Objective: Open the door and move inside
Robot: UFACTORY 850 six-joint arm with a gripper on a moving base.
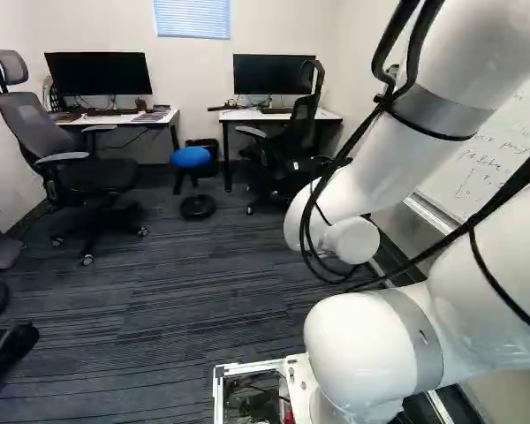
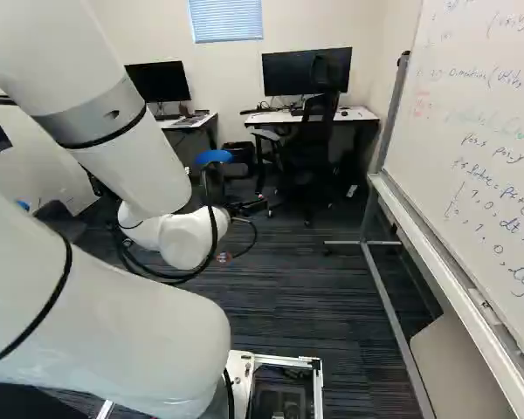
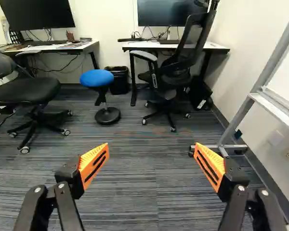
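No door shows in any view. In the wrist view my gripper (image 3: pixel 152 161) stands wide open, its orange pads far apart and only carpet visible between them. Neither finger touches anything. The arm's white wrist joint (image 1: pixel 352 240) is raised over the floor in the left base view; the same wrist joint (image 2: pixel 188 237) appears left of the middle in the right base view, with black cables looping around it. I cannot make out the fingers in the base views.
Dark striped carpet (image 1: pixel 168 291) lies ahead. Two desks with monitors line the far wall, with office chairs (image 3: pixel 176 67), a blue stool (image 3: pixel 97 78) and a bin (image 3: pixel 118 80). A whiteboard (image 2: pixel 485 131) on a metal frame stands close on the right. Another chair (image 1: pixel 75 168) is at the left.
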